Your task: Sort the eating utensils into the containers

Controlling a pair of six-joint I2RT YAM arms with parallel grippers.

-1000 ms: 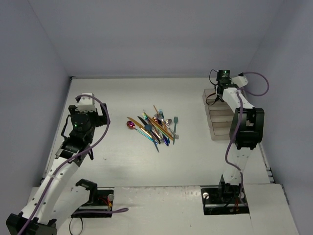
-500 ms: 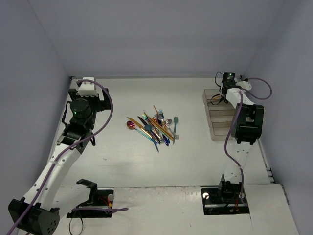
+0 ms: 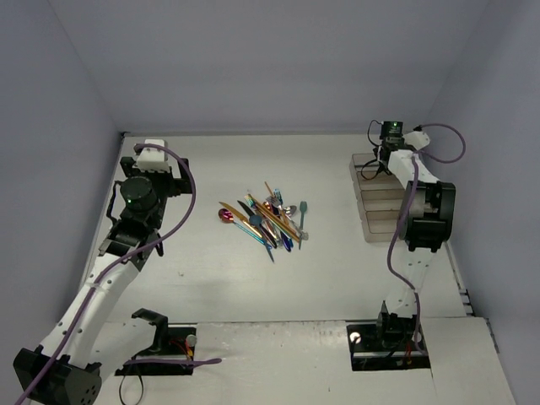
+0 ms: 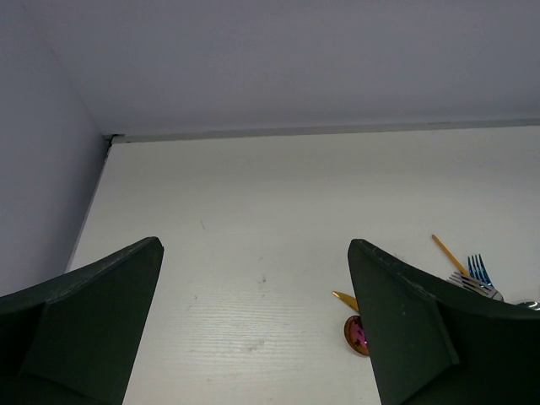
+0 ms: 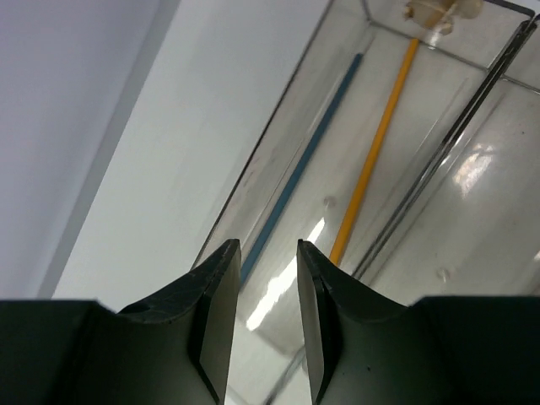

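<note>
The eating utensils [image 3: 266, 218] lie in a mixed pile of gold, blue, teal and magenta pieces mid-table. The containers [image 3: 380, 202], a row of clear trays, stand at the right. My right gripper [image 3: 377, 164] hovers over the farthest tray. In the right wrist view its jaws [image 5: 267, 245] stand slightly open with nothing between them. Below them, a teal handle [image 5: 308, 152] and a gold handle [image 5: 378, 143] lie in that tray. My left gripper [image 3: 150, 156] is at the far left, open wide [image 4: 253, 245] and empty. A magenta spoon bowl [image 4: 356, 332] shows beside its right finger.
A blue fork [image 4: 478, 268] and a gold handle [image 4: 447, 253] sit at the pile's far fringe in the left wrist view. The grey walls close in behind and on both sides. The tray's clear divider wall [image 5: 439, 152] runs right of the right gripper's jaws.
The left arm has swung back toward the far-left corner. The right wrist has shifted a little over the far tray. The pile has not moved.
</note>
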